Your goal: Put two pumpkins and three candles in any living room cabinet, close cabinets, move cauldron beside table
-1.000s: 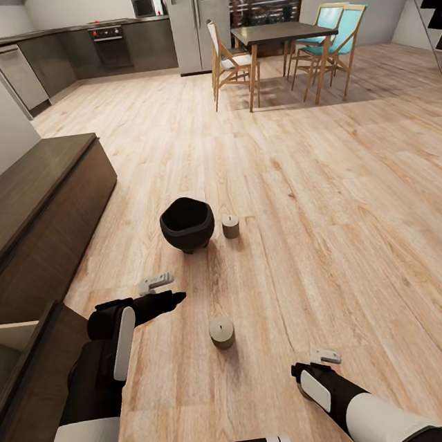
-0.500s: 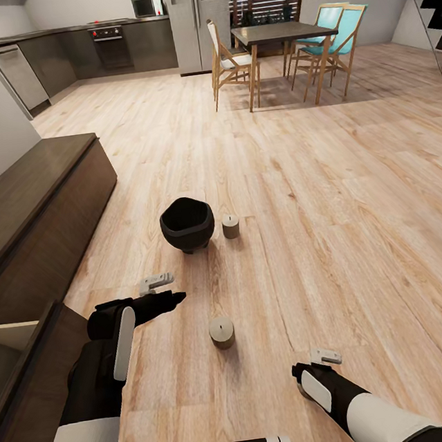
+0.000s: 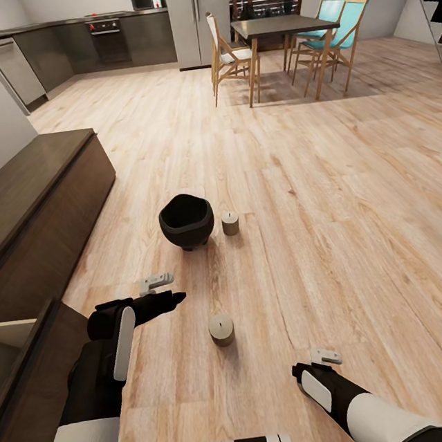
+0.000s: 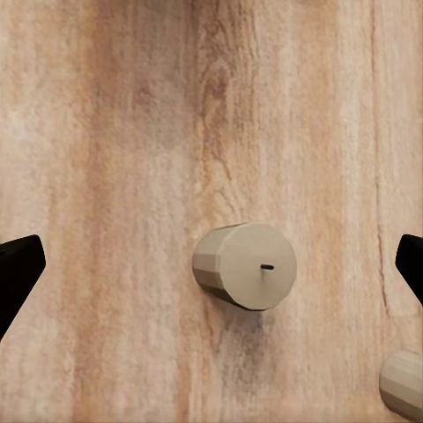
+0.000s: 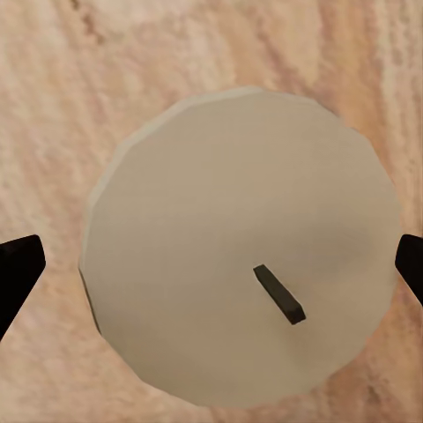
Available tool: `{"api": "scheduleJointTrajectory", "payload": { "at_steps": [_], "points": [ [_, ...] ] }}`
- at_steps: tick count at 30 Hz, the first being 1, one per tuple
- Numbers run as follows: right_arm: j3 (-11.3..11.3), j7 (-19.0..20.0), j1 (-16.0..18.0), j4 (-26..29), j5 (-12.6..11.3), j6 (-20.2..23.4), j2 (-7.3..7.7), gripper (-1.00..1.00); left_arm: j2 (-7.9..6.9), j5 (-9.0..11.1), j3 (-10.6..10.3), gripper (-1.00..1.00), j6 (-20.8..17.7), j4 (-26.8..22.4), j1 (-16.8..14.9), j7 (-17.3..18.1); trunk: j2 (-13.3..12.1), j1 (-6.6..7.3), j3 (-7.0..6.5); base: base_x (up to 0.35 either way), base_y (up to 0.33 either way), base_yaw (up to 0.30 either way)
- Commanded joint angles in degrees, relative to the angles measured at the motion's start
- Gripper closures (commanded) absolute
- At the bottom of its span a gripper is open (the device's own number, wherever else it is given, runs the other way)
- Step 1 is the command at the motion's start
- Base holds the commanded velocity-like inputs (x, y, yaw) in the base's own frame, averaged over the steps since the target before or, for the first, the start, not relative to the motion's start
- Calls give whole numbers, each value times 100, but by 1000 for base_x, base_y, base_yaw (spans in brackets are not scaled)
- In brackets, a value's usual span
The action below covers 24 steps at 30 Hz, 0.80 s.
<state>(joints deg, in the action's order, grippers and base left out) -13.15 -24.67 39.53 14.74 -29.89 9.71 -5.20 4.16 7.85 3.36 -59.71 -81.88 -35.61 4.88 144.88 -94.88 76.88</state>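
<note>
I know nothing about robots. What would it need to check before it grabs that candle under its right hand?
1. Right gripper jaws open: ok, the tips stand wide apart on either side of the near candle.
2. Near candle centred between the jaws: ok, roughly.
3. Near candle upright: ok, its wick faces the camera.
4. Cabinet open to receive it: ok, a pale interior shows at the lower left of the head view.
5. Left gripper out of the way: ok, it hovers apart with open jaws.
6. Cauldron next to a table: not ok, it stands on bare floor beside the far candle.
</note>
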Motion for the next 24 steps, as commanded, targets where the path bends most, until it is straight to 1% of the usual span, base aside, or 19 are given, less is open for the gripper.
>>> {"api": "scheduleJointTrajectory", "payload": {
  "at_steps": [1,24],
  "points": [
    [-48,-40,-1,12,-26,42,3,-100,6,6,16,-100,-29,-3,-4,21,2,1,4,0,0,0],
    [-39,-43,2,12,-30,-56,8,-100,6,5,16,-100,-29,-3,-4,21,2,1,4,0,0,0]
  ]
}}
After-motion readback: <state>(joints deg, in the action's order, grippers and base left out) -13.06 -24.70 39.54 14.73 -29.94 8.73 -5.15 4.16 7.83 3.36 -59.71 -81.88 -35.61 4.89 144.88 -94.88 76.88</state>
